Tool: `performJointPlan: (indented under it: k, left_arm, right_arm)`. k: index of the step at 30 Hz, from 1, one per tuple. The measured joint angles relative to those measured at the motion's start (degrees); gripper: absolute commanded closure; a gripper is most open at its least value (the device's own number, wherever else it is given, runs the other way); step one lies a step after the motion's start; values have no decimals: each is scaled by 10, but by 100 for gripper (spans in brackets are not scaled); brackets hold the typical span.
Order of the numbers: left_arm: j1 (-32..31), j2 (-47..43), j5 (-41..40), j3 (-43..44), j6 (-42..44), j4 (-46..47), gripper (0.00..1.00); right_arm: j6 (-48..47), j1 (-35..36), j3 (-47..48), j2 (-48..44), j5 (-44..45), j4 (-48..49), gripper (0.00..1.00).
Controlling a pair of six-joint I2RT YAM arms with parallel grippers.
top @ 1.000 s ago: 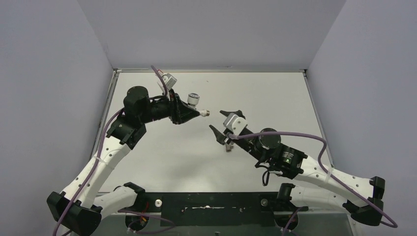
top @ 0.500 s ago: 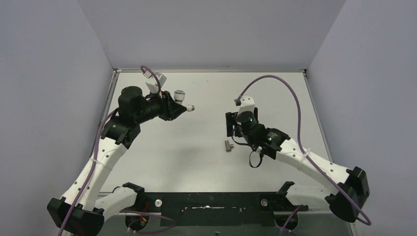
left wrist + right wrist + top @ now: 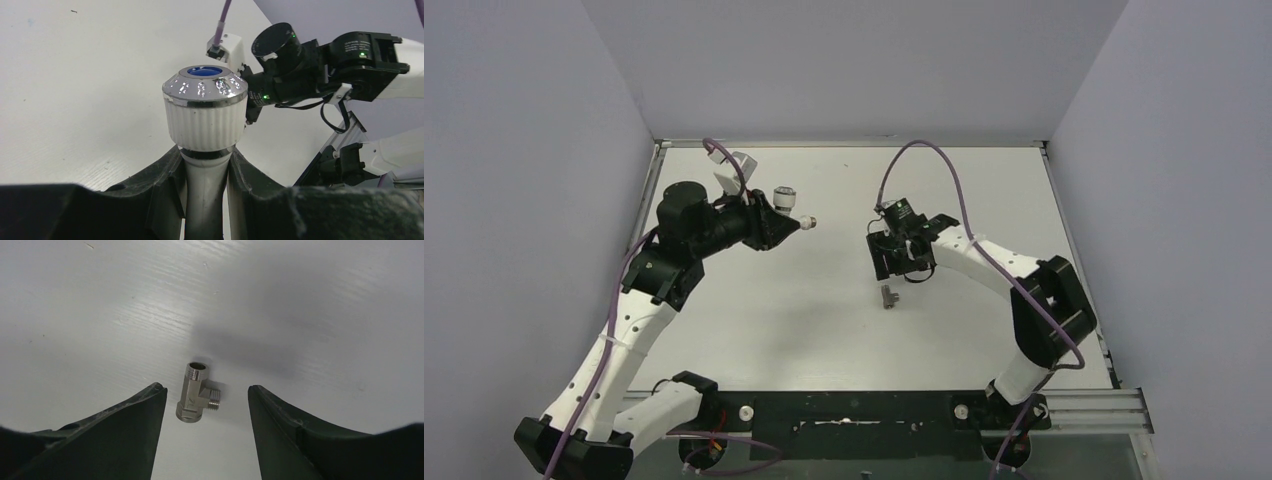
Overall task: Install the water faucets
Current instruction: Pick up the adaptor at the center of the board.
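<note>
My left gripper (image 3: 786,222) is shut on the white tap body of the water faucet (image 3: 785,198) and holds it above the table at the back left. Its threaded tip points right. In the left wrist view the ribbed white knob with chrome cap and blue dot (image 3: 205,107) stands up between the fingers of the gripper (image 3: 207,185). The small grey metal tee fitting (image 3: 887,296) lies on the table near the middle. My right gripper (image 3: 891,268) hangs open just above it. In the right wrist view the fitting (image 3: 196,394) lies between the spread fingers of the gripper (image 3: 206,389), untouched.
The white table (image 3: 984,190) has grey walls on the left, back and right. A black rail (image 3: 844,412) with the arm bases runs along the near edge. Purple cables loop over both wrists.
The right arm has swung down, and its open gripper now points down over the fitting. The left arm has drawn the faucet a little to the left.
</note>
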Motion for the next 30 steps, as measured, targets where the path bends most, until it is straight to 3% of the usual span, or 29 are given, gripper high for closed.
performJointPlan:
  k: [9,16,30]
  left_arm:
    - [0,-5,0,-6,0,-7,100]
    - [0,-12,-3,-9,0,-11,100]
    - [0,-13,-4,-14,0,-12,100]
  right_arm:
    - [-34,0,62,113,-40,-56,48]
    - [-45,0,76,133,-53,-81,55]
    - [-55,0,138,187,-62,-122,56]
